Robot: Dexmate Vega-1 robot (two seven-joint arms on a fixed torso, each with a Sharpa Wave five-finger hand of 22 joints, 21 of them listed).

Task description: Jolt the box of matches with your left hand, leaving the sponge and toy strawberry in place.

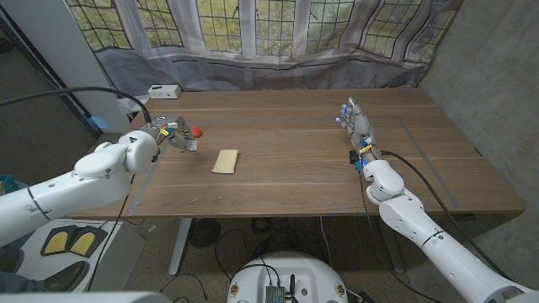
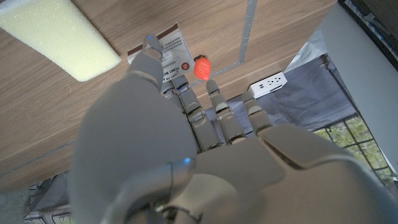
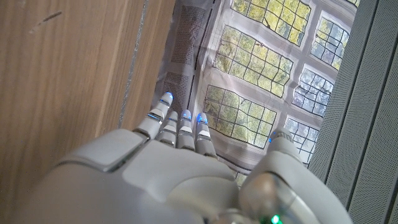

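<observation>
Matchbox [image 2: 169, 55], one flat printed cardboard box, is held above the wooden table [image 1: 295, 160] in the left hand's [image 1: 168, 133] fingers. One small red toy strawberry [image 1: 195, 130] sits on the table; one pale rectangular foam sponge [image 1: 226, 161] lies near. Right hand [image 1: 355, 124] stands apart, fingers extended, holding nothing.

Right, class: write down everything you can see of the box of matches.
The box of matches is a small flat box, apparently cardboard, with a white printed label edged in brown. It is held above the wooden table near the robot's left side, apart from the toy strawberry and the sponge. The left hand is gripping it, fingers at its edge and covering part of it. The print is too small to read fully.
</observation>
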